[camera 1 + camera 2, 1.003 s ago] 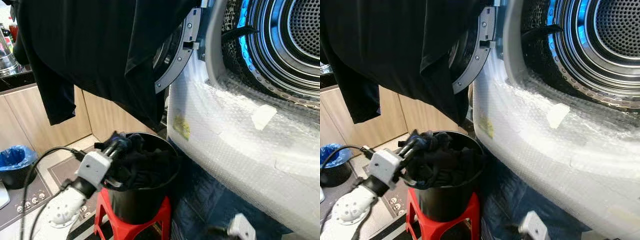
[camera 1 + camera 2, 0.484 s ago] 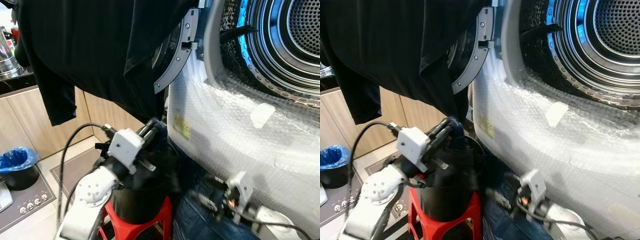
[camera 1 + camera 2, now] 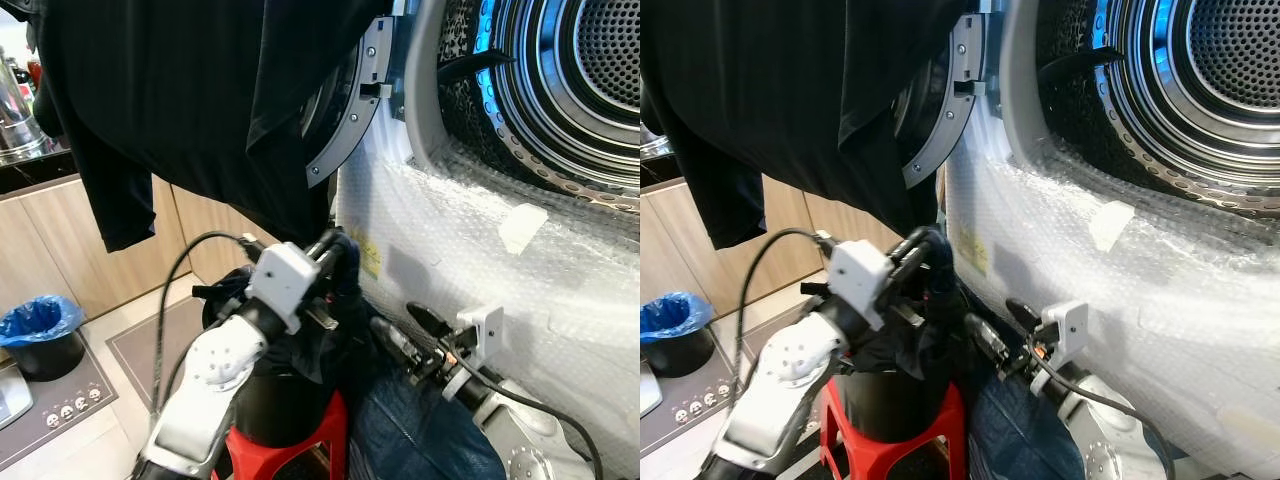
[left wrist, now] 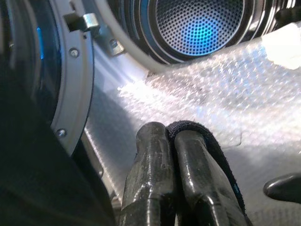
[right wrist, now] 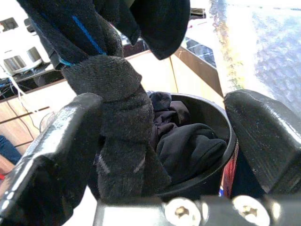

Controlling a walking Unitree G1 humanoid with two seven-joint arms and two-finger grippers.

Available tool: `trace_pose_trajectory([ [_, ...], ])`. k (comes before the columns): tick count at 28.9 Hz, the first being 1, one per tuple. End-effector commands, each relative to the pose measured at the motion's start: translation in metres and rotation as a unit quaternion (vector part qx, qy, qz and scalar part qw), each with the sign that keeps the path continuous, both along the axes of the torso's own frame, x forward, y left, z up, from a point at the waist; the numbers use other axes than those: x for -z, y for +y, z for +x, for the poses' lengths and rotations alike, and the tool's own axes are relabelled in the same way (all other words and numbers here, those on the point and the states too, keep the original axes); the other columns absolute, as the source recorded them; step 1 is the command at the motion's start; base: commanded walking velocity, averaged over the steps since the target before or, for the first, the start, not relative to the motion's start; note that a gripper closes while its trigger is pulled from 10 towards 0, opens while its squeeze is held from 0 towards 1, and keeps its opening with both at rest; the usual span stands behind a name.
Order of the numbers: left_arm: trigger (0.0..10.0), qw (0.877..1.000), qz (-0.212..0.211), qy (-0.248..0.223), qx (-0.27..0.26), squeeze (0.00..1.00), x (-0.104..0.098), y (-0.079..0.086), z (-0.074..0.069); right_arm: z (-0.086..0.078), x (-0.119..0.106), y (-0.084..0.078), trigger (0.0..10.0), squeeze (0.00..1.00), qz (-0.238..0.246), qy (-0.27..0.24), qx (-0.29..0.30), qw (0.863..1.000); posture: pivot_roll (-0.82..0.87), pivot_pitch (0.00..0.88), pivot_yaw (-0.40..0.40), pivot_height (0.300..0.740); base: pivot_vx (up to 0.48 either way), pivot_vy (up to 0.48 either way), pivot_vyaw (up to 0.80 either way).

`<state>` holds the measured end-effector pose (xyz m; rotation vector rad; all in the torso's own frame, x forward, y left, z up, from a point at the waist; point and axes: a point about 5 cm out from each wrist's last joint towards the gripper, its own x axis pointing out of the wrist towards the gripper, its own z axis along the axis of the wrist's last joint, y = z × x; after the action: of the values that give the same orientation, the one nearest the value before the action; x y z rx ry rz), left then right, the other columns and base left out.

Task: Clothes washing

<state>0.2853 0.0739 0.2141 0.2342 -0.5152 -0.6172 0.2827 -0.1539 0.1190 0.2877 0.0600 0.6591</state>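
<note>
My left gripper point(image 3: 340, 243) is shut on a dark garment point(image 5: 117, 94) and holds it above the black bucket point(image 3: 275, 400), close to the washer's bubble-wrapped front point(image 3: 520, 270). In the left wrist view the fingers point(image 4: 150, 155) are pressed together, with a dark cloth edge point(image 4: 221, 155) wrapped over one. My right gripper point(image 3: 392, 320) is open just right of the hanging garment and points at it. In the right wrist view the garment hangs beside one finger point(image 5: 51, 155). More dark clothes point(image 5: 188, 146) fill the bucket. The open drum point(image 3: 590, 60) is up on the right.
The bucket stands on a red stool point(image 3: 320, 440). A black shirt point(image 3: 200, 90) hangs over the open washer door point(image 3: 345, 120). Blue denim point(image 3: 400, 440) lies below the machine. A blue-lined bin point(image 3: 40, 325) stands by the wooden cabinets point(image 3: 40, 230) on the left.
My left gripper has risen out of the bucket with the garment and moved right toward the washer. My right arm has come up from below to beside the garment.
</note>
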Motion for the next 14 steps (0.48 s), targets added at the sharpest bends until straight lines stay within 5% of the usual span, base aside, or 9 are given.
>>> trace_pose_trajectory([
  [1, 10.0, 1.0, -0.002, -0.012, 0.006, 0.0, -0.005, -0.004, 0.002, 0.0, -0.007, 0.0, 10.0, 0.0, 0.003, -0.011, 0.001, 1.0, -0.06, 0.0, -0.015, 0.74, 0.0, 0.0, 0.0],
  [14, 10.0, 0.999, -0.012, -0.026, 0.022, 0.0, -0.014, -0.019, 0.012, -0.005, -0.018, 0.029, 10.0, 0.0, -0.004, -0.034, 0.027, 0.999, -0.07, 0.0, 0.002, 0.74, 0.0, 0.0, 0.0],
])
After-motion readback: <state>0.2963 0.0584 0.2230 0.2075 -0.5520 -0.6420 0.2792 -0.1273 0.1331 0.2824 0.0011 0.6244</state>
